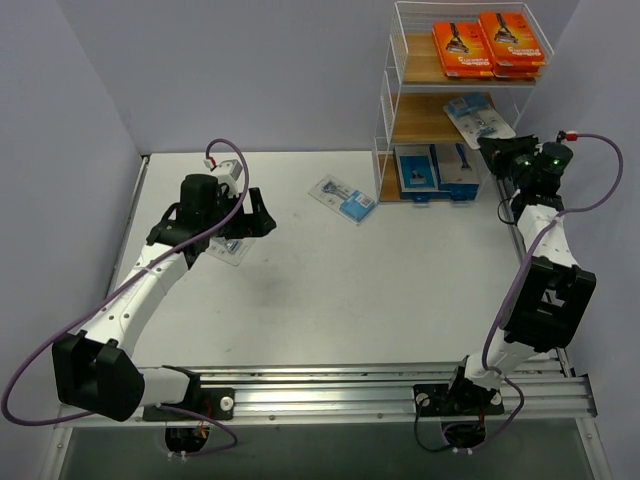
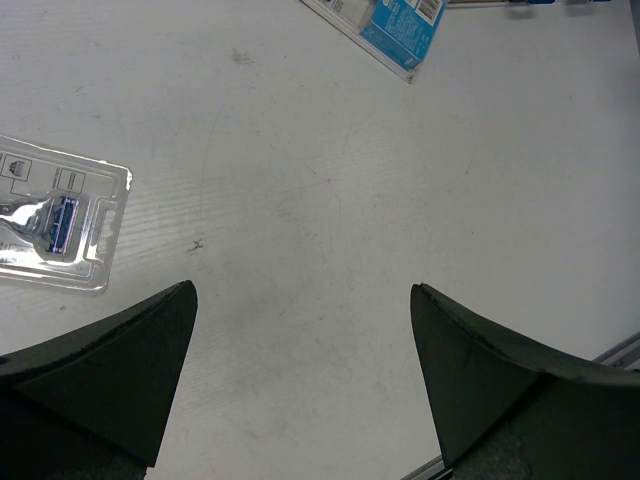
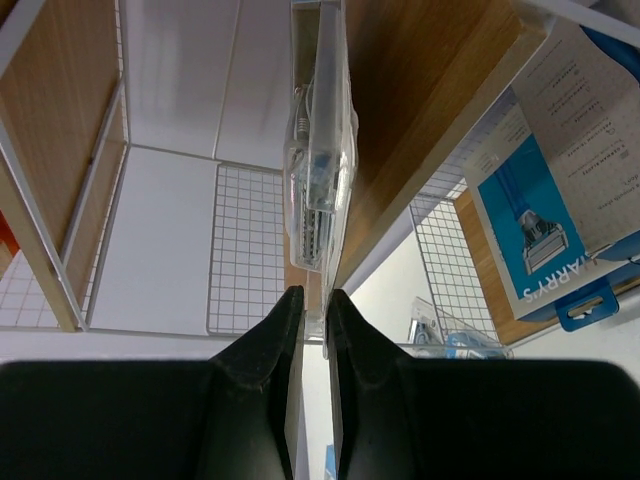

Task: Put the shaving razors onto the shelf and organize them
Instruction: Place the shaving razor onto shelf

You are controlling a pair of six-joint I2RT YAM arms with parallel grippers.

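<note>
Right gripper pinches a blister pack at the shelf; left gripper hangs spread over the table.

The right gripper (image 3: 312, 303) has its fingers pressed on the edge of a clear held pack (image 3: 318, 150), which lies against the shelf's (image 1: 420, 118) middle tier and juts out at the front. Orange boxes (image 1: 490, 45) sit on the top tier and blue-grey boxes (image 1: 435, 172) on the bottom one. The left gripper (image 2: 302, 292) is wide apart and holds nothing. A near pack (image 2: 55, 225) lies flat on the table (image 1: 350, 290) just beside it, and a far pack (image 1: 343, 198) lies before the shelf.
</note>
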